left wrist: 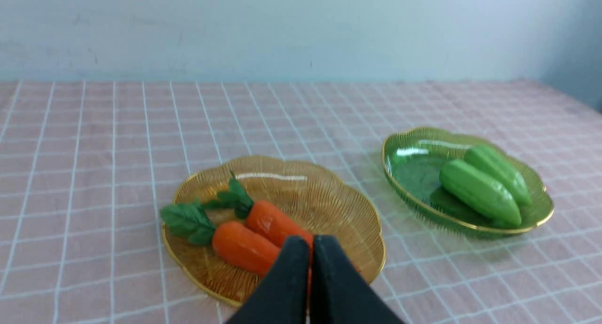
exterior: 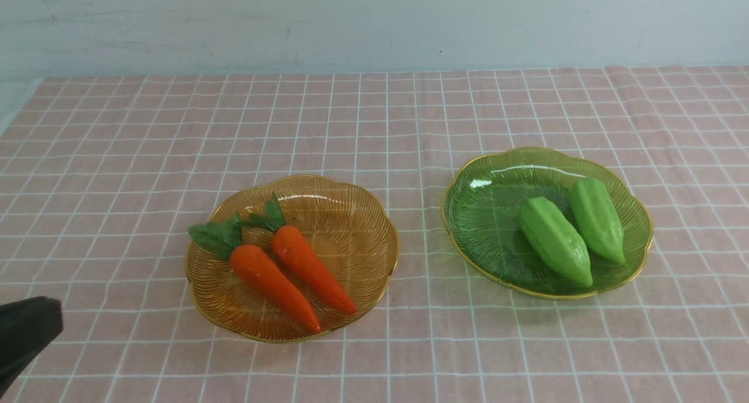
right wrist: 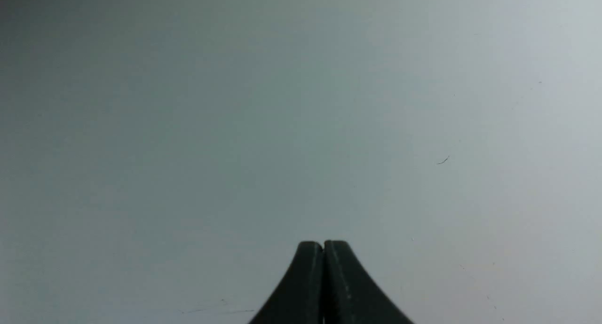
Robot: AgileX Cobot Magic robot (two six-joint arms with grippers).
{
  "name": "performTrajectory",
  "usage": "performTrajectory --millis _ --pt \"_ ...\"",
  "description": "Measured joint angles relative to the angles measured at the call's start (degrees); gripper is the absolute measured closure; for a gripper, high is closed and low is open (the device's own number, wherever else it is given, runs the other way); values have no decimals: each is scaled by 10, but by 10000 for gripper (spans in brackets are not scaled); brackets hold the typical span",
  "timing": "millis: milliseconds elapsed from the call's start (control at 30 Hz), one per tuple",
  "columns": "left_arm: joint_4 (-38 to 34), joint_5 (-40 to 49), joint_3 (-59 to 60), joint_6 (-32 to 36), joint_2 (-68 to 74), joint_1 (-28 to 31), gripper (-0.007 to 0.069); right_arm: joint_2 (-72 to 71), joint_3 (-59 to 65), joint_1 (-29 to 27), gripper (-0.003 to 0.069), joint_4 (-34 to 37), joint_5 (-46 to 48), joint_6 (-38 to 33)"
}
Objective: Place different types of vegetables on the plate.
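I note both carrots [exterior: 292, 274] on the amber plate [exterior: 374, 216], both gourds [exterior: 570, 233] on the green plate [exterior: 468, 216] beside it. Left tool [left wrist: 310, 241] and right tool [right wrist: 323, 245] clenched, empty. Risk: glossy plastic slipping.

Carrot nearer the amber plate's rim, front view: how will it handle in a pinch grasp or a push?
The near carrot looks like glossy moulded plastic, so probably stiff, light and somewhat slippery. Its round tapered body may roll or pivot if pushed, though the second carrot alongside and the amber plate's dished rim should limit that. The leaf top looks softer; grip the body.
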Motion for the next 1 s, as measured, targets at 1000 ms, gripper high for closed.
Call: performTrajectory --millis 1000 --pt "49 -62 79 71 -25 51 627 -1 0 0 676 0 3 -1"
